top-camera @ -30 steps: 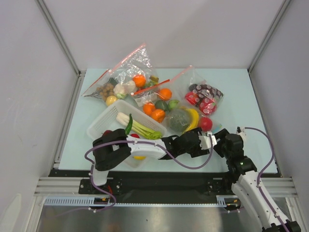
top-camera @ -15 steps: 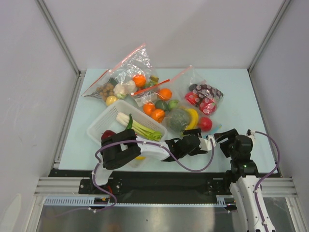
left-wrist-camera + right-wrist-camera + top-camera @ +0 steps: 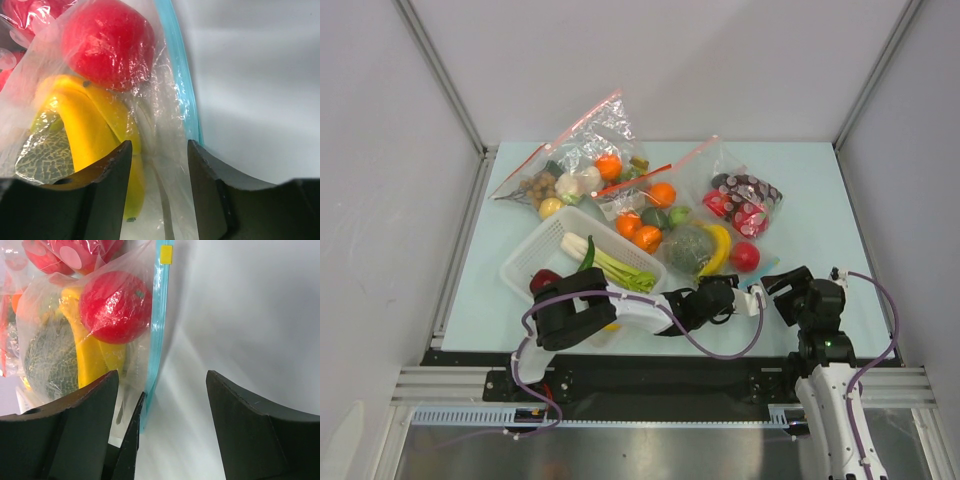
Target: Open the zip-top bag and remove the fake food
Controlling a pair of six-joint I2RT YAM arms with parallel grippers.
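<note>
The zip-top bag (image 3: 715, 255) lies right of centre, clear, with a light blue zip strip (image 3: 159, 315) and a yellow slider (image 3: 166, 254). Inside it are a netted melon (image 3: 688, 248), a banana (image 3: 721, 246) and a red round fruit (image 3: 745, 256). My left gripper (image 3: 740, 298) is open at the bag's near corner. In the left wrist view its jaws (image 3: 160, 150) stand either side of crinkled plastic beside the strip (image 3: 187, 100). My right gripper (image 3: 778, 285) is wide open and empty. It (image 3: 162, 375) straddles the strip's near end, and a left finger (image 3: 131, 440) shows between its jaws.
A white basket (image 3: 535, 262) with leek and green vegetables stands behind my left arm. Clear bags with red strips (image 3: 582, 150) hold oranges and other produce at the back. A bag of red and pink pieces (image 3: 745, 200) lies behind the zip-top bag.
My right arm has swung upright, its gripper now right of the bag's near corner. My left gripper has come down slightly. The bag has hardly moved.
</note>
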